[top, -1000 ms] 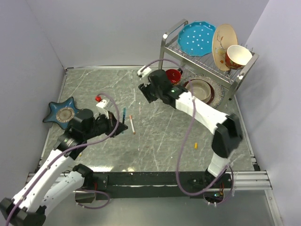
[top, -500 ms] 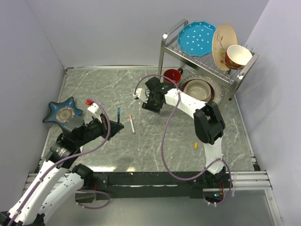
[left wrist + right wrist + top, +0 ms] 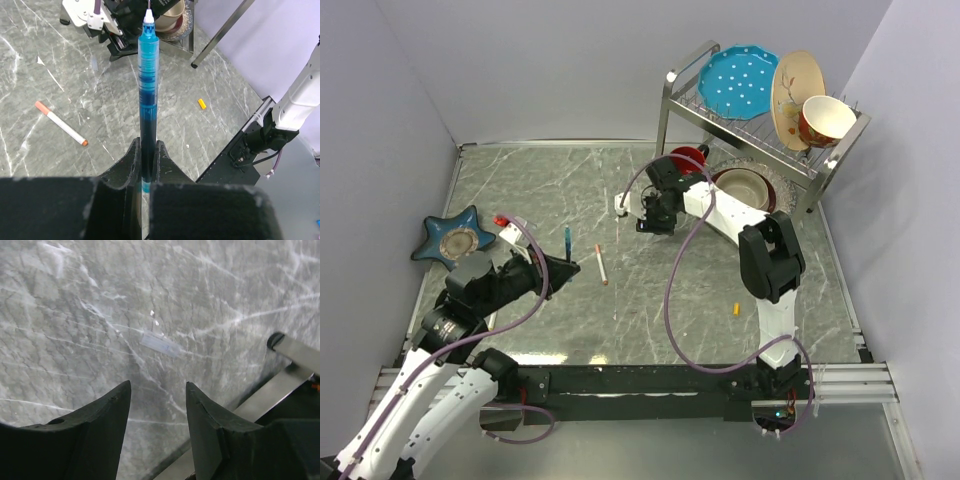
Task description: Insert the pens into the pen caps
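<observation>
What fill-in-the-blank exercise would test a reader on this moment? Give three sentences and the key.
1. The left fingers are ___ on the blue pen, which stands up out of them.
2. The right fingers are ___, with nothing between them.
3. The white pen lies flat on the ___, touched by neither arm.

Missing words: shut; open; table.
</observation>
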`<state>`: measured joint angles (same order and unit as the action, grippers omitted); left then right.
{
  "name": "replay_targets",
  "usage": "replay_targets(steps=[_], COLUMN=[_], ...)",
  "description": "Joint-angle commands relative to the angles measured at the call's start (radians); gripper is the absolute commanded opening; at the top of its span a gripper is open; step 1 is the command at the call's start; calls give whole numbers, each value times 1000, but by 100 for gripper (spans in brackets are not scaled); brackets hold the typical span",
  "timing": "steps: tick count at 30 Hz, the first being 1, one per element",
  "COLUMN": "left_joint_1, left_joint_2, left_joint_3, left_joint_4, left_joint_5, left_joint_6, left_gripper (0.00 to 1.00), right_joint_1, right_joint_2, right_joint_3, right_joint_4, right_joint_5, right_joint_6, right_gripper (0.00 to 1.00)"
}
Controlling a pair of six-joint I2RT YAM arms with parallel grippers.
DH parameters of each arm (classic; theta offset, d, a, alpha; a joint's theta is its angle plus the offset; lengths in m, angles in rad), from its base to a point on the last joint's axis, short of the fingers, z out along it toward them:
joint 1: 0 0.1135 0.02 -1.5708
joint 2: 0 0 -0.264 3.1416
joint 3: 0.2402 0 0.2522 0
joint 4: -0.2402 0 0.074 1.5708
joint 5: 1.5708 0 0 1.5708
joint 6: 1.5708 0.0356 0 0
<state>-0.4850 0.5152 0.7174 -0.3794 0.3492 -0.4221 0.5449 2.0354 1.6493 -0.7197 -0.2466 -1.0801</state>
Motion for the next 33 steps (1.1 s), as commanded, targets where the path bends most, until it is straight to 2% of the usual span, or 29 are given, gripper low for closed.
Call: replay_targets(steps=[1, 25, 33], left_joint_1=[0, 0, 0], left_joint_2=[-15, -44, -52], left_joint_3=[1, -4, -3], left_joint_4=[36, 36, 34], left_joint_5=[-19, -39, -47], left_joint_6=[16, 8, 8], left_gripper=[1, 1, 1], right_joint_1=[-5, -7, -2], right_joint_2=[20, 143, 177], right_joint_3=[-2, 35, 64], right_joint_4=[6, 43, 13], right_joint_5=[-45, -69, -82], right_joint_6=[-153, -256, -251], right_gripper=[54, 52, 42])
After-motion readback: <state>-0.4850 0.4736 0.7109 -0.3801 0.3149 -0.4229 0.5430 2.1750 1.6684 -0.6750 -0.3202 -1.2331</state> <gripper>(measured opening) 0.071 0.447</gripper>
